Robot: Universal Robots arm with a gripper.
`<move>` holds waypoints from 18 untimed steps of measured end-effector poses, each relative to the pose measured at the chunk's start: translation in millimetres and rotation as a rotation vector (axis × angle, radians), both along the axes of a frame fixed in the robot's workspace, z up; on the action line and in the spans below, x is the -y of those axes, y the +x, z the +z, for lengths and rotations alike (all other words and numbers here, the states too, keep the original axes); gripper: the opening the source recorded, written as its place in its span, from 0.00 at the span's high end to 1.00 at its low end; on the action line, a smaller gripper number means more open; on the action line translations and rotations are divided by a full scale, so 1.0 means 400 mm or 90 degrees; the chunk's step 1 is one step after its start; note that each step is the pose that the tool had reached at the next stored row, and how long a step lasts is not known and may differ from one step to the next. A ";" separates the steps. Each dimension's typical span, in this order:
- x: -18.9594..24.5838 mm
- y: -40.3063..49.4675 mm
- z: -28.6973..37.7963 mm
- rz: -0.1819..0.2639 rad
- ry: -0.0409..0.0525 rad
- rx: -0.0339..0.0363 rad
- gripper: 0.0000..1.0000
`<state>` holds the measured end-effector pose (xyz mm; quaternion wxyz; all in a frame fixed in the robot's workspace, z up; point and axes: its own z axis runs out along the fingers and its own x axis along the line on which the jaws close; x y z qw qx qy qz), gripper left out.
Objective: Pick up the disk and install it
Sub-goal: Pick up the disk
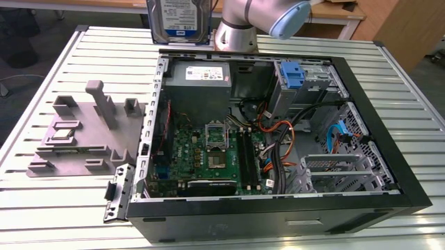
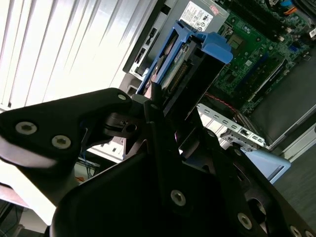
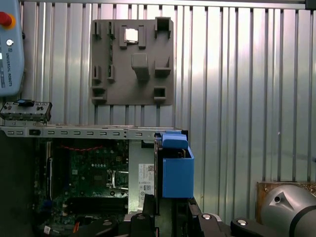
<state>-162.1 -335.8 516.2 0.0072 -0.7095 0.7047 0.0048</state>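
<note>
The disk (image 1: 179,20), a silver-grey drive with a blue-and-white label in a blue carrier, hangs upright above the table behind the open computer case (image 1: 389,146), beside the arm (image 1: 259,21). In the second wrist view my gripper (image 2: 173,116) is shut on the disk (image 2: 193,61), with black fingers on both of its flat sides. The first wrist view looks down past the gripper (image 3: 165,210) at the disk's blue carrier (image 3: 176,173), which hovers over the case's edge near the power supply (image 3: 144,185).
Inside the case lie the motherboard (image 1: 212,156), the grey power supply (image 1: 199,78), a blue bracket (image 1: 293,77) in the upper bay and a metal drive cage (image 1: 337,172). A grey fixture plate (image 1: 83,135) sits on the slatted table (image 1: 41,208) at the exterior view's left.
</note>
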 end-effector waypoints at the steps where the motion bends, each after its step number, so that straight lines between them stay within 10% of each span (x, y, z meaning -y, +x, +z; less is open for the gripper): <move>1: 0.000 0.000 0.000 0.000 0.0000 0.0000 0.65; 18: 0.000 0.015 0.000 0.000 0.0000 0.0000 0.65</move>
